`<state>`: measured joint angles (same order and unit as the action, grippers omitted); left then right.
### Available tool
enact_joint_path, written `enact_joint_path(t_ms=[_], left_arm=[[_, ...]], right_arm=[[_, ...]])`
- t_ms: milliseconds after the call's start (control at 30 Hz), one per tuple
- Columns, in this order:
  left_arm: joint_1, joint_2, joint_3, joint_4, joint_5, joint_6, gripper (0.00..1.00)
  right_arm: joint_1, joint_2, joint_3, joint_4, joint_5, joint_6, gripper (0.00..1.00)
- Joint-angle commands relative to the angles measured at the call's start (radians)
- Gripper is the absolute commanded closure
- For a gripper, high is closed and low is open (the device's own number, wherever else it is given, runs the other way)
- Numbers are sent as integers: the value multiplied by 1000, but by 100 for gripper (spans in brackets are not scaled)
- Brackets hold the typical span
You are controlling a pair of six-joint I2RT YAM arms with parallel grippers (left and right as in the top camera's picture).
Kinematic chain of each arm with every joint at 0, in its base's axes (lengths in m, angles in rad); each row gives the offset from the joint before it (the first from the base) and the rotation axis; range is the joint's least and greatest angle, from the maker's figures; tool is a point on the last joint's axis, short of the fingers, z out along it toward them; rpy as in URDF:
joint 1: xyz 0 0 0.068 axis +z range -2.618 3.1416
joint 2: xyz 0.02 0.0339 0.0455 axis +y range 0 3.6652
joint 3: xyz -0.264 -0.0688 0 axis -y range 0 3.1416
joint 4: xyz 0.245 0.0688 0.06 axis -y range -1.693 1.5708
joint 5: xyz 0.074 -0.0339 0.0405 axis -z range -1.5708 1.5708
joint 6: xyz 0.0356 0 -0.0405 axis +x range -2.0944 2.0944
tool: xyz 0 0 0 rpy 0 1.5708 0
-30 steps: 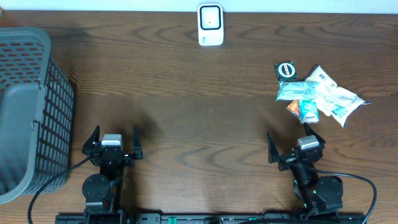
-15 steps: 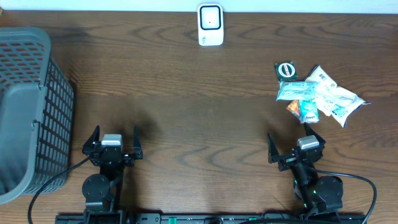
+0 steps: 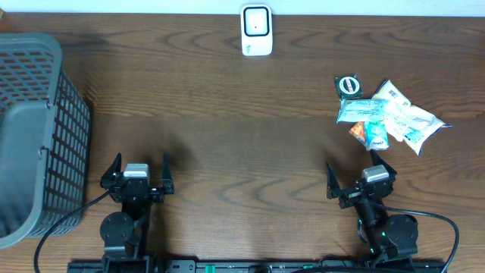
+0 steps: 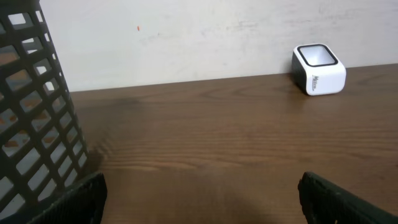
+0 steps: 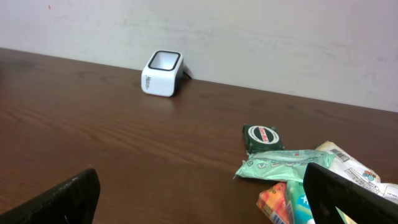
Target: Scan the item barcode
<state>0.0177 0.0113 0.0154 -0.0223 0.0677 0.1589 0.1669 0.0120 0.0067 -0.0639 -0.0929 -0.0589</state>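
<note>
Nothing has moved: my left jaws and right jaws stand spread, empty, over the dark wooden worktop (image 3: 227,114); white box-shaped scanner (image 3: 257,30) and plastic snack packets (image 3: 386,117) lie untouched.

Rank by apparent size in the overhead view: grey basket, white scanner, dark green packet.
1. grey basket: by far the largest, though the frame cuts part of it off.
2. white scanner.
3. dark green packet: somewhat smaller than the scanner.
</note>
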Motion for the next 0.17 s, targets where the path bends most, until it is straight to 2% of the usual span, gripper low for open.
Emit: enact_joint_path(t_ms=[0, 133], left_arm=[[-1, -5, -11, -41, 7, 17, 2], [-1, -5, -11, -41, 7, 16, 2]], right_arm=[[10, -5, -1, -5, 5, 9, 1], [10, -5, -1, -5, 5, 9, 1]])
